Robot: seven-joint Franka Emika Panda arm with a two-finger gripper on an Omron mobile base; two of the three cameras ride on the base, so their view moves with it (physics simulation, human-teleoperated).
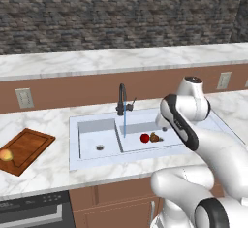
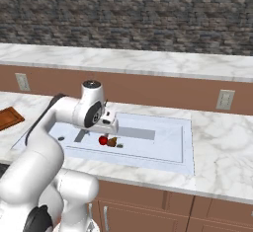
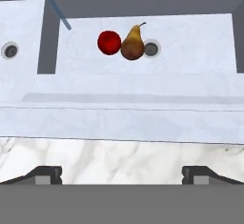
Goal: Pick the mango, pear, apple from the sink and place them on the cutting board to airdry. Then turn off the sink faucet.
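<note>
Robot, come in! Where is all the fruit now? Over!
Pincer open, empty. Mango on cutting board. Apple and pear side by side in sink. Faucet running. Over.

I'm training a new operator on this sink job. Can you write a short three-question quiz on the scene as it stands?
1. True or false: the mango lies on the cutting board.
2. Which fruits are in the sink? A) apple and pear B) mango and pear C) none
3. Fill in: water runs from the ___.

Key: 1 true; 2 A; 3 sink faucet.
</note>
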